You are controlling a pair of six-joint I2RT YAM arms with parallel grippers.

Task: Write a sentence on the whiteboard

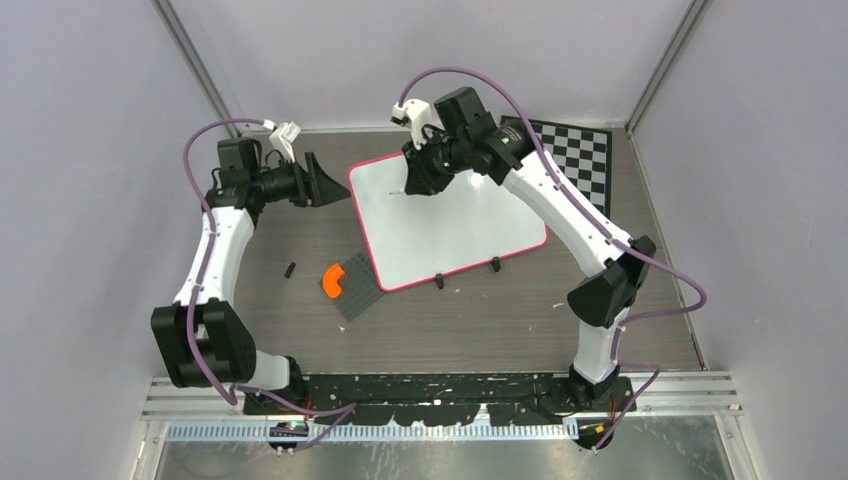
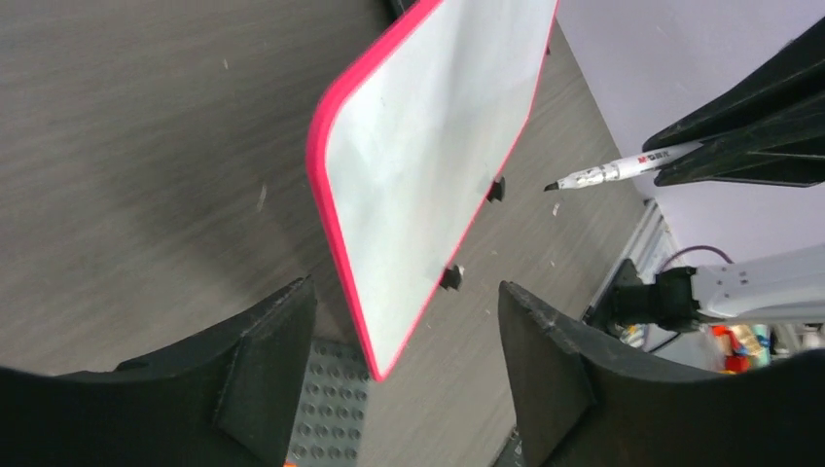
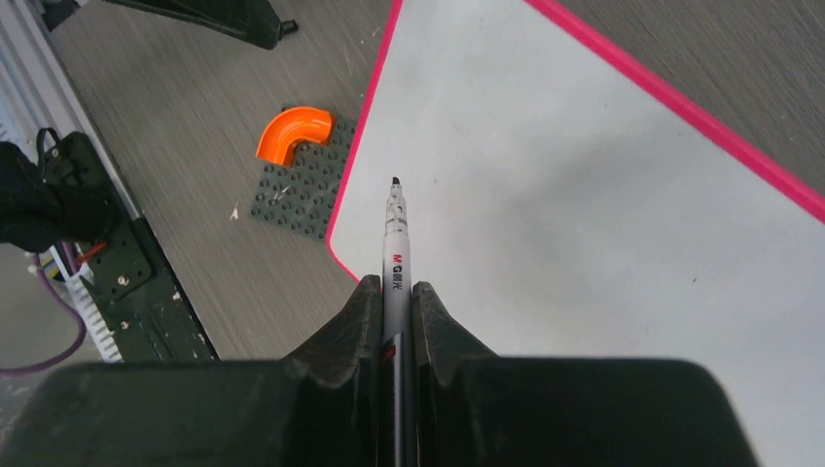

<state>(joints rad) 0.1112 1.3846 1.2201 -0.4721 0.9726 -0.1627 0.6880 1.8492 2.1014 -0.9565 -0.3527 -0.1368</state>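
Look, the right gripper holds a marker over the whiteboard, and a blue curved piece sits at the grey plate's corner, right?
No: the curved piece at the corner of the grey plate is orange, not blue, as the right wrist view shows. The rest holds.

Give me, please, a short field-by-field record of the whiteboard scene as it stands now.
whiteboard: lying on the table, no writing visible
right gripper: shut on the marker, bare tip over the board
left gripper: open, empty, by the board's left edge
studded plate: at the board's near corner, orange curved piece on it
chessboard: far right of the table
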